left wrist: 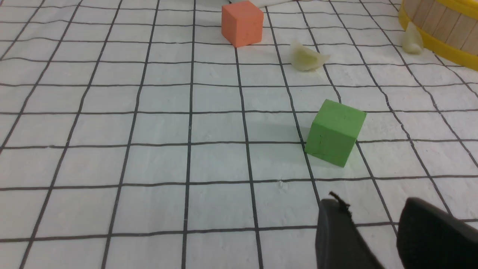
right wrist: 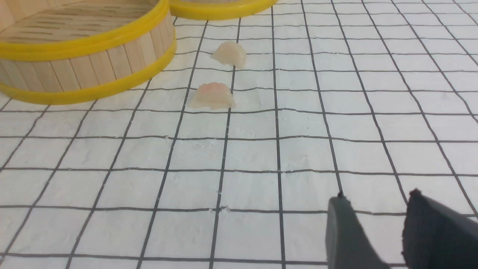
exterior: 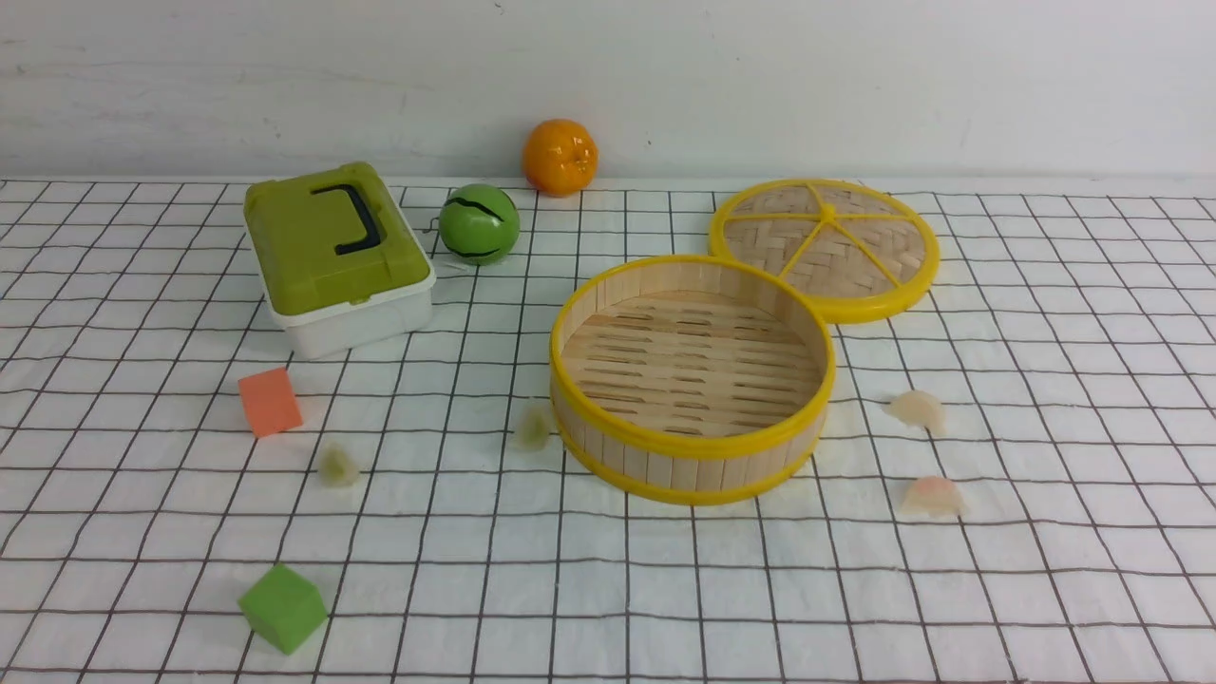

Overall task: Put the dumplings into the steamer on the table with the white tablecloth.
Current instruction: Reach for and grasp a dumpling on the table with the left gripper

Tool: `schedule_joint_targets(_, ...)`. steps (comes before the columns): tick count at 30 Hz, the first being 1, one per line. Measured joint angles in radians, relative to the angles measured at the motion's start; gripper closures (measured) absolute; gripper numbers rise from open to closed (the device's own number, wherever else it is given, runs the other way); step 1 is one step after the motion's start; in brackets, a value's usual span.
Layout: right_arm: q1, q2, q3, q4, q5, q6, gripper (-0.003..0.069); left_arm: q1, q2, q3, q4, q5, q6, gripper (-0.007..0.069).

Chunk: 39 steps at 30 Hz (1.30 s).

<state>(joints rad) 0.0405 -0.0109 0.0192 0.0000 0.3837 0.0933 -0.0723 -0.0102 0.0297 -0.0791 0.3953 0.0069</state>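
Note:
The steamer (exterior: 692,446) stands empty in the middle of the table with the white tablecloth (exterior: 608,589). Two pale green dumplings lie to its left, one close to its wall (exterior: 533,429) and one further out (exterior: 337,466). Two pinkish-white dumplings lie to its right (exterior: 918,410) (exterior: 933,498). Neither arm shows in the front view. My left gripper (left wrist: 369,203) is open and empty above the cloth, short of the green cube (left wrist: 335,132) and a green dumpling (left wrist: 307,58). My right gripper (right wrist: 377,198) is open and empty, well short of the pink dumplings (right wrist: 213,96) (right wrist: 229,54) and the steamer (right wrist: 86,59).
The flat woven lid (exterior: 825,245) lies behind the steamer to the right. A green-lidded white box (exterior: 334,256), a green ball (exterior: 479,224) and an orange (exterior: 560,157) stand at the back. An orange cube (exterior: 270,402) and a green cube (exterior: 282,608) lie at the left.

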Motion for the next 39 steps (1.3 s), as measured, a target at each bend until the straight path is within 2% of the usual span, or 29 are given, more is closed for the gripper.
schedule_joint_targets(28,0.000,0.000,0.000,0.000,0.000,0.000,0.0419,0.000,0.000,0.000,0.004,-0.031,0.000,0.0385)
schedule_joint_targets(35,0.000,0.000,0.000,-0.023,-0.005,0.000,0.0419,0.000,0.000,0.000,0.000,-0.199,0.000,0.0385)
schedule_joint_targets(39,0.000,0.000,0.008,-0.034,-0.074,0.000,0.0419,0.000,0.000,0.000,-0.003,-0.328,0.000,0.0385)
